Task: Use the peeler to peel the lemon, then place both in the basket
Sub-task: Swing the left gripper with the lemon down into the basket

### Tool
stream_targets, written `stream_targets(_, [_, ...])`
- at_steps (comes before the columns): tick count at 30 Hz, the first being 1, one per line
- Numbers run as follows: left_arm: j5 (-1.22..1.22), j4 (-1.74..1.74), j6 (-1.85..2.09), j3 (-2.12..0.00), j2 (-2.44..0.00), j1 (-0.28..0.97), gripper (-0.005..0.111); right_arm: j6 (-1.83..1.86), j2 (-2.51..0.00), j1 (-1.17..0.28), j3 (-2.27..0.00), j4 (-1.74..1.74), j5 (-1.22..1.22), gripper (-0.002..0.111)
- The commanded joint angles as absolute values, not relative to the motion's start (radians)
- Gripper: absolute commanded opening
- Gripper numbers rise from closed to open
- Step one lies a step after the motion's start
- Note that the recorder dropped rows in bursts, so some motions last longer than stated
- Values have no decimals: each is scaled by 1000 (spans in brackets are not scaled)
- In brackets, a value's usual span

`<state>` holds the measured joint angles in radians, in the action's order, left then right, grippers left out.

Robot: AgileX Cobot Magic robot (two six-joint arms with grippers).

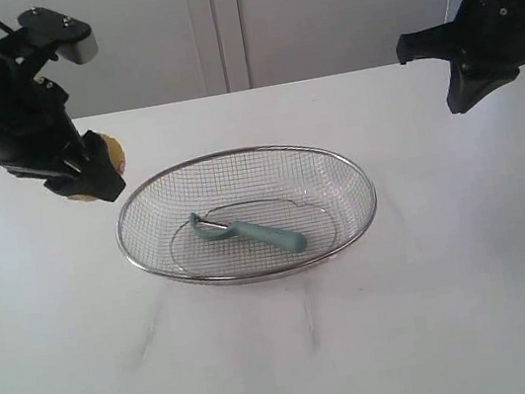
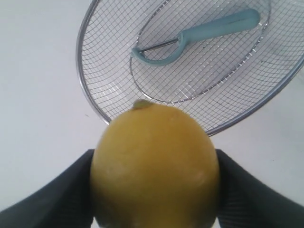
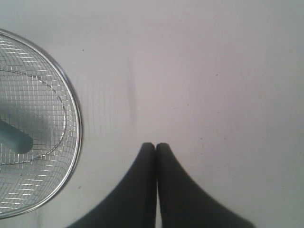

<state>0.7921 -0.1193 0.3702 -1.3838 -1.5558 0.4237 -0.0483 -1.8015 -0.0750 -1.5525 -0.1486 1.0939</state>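
The yellow lemon (image 2: pixel 156 166) is clamped between the two black fingers of my left gripper (image 1: pixel 95 180), held in the air just left of the basket's rim; in the exterior view only a bit of the lemon (image 1: pixel 111 151) shows. The silver wire basket (image 1: pixel 236 158) sits mid-table. Inside it lies the teal-handled peeler (image 1: pixel 253 232), blade head toward the left; the same peeler (image 2: pixel 199 37) shows beyond the lemon in the left wrist view. My right gripper (image 1: pixel 467 100) hangs shut and empty above the table, right of the basket (image 3: pixel 76 118), its fingertips (image 3: pixel 148 148) pressed together.
The white table (image 1: pixel 287 353) spreads around the basket on all sides. A pale wall or cabinet front (image 1: pixel 225 23) runs behind the table's far edge.
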Motion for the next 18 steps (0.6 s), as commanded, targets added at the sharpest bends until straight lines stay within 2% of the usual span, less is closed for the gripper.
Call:
stream_targets(1, [855,-5,281,-1436,-1567,488,0,-52,-1792,-70,-1548,-140,1090,0])
stream_targets(18, [988,161,156,-1669,-1824,620,0,-52,-1792,-70,-1548,-140,1046,0])
